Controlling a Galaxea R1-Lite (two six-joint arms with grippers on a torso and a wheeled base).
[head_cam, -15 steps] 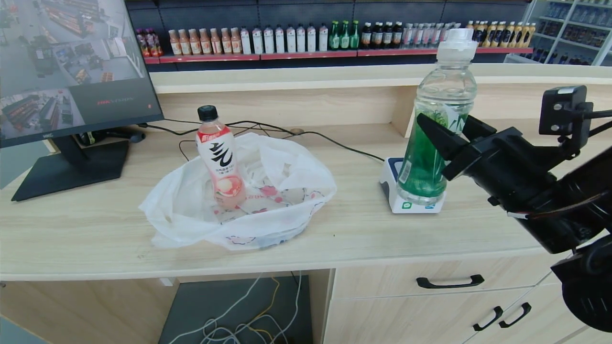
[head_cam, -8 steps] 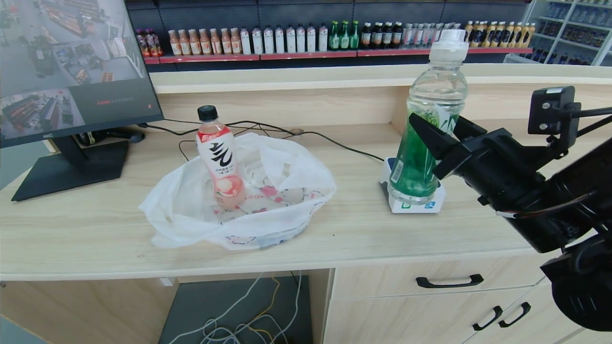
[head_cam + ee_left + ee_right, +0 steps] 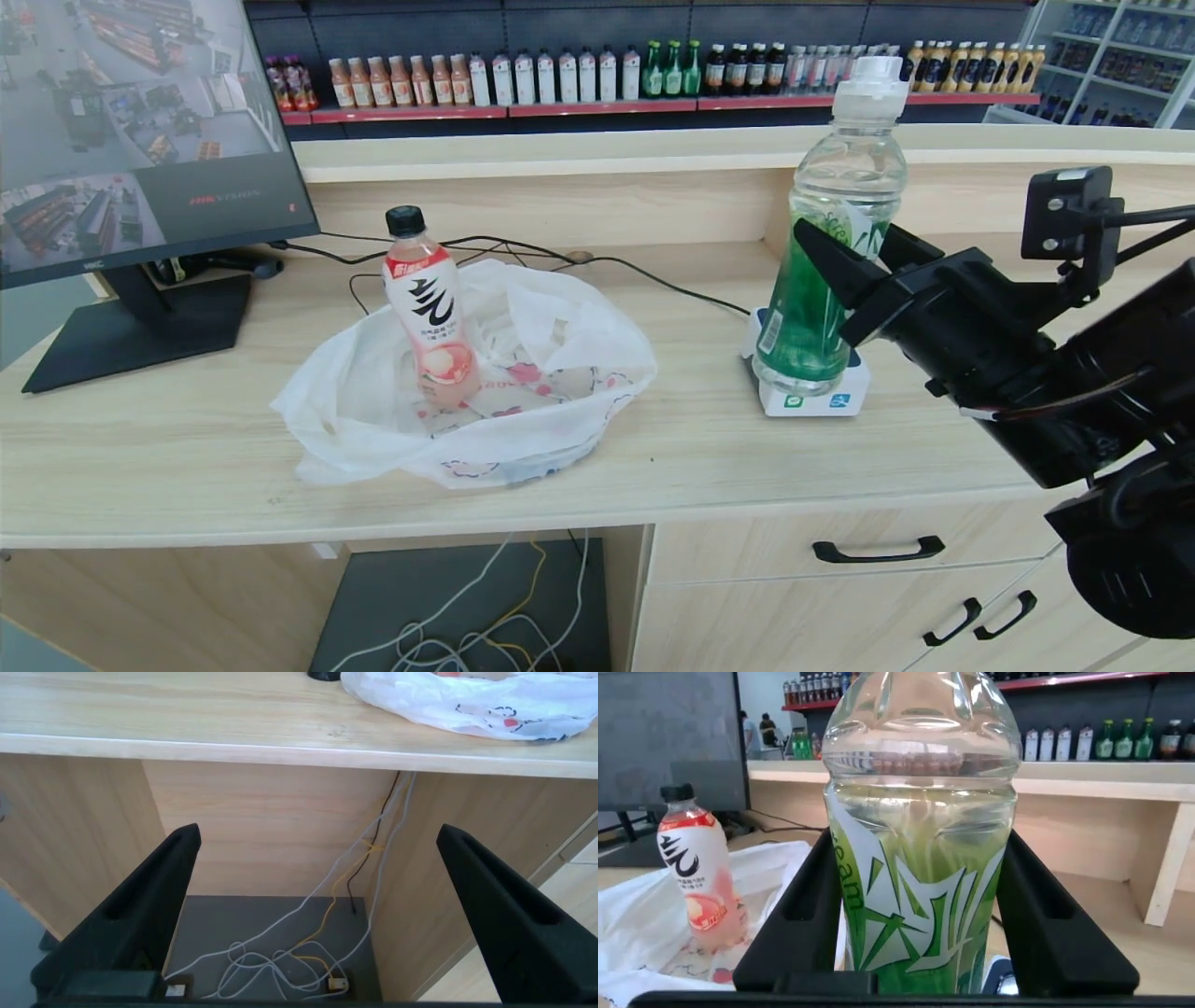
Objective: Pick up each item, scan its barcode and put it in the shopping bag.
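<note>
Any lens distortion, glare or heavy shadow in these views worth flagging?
Head view: wide-angle lens bows the counter edges; light even, shadows soft. Right wrist view: bright reflections on the clear top of the green bottle, held in the right gripper. Left wrist view: recess under the counter shaded, cables dimmer.

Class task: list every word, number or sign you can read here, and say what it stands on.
Pink drink bottle label: black brush sign, small print unreadable.
Green bottle label: white lettering, partly hidden, no whole word.
Monitor: red logo, blurred.
Scanner: two small icons, no words.
Shopping bag: red print, blurred.
</note>
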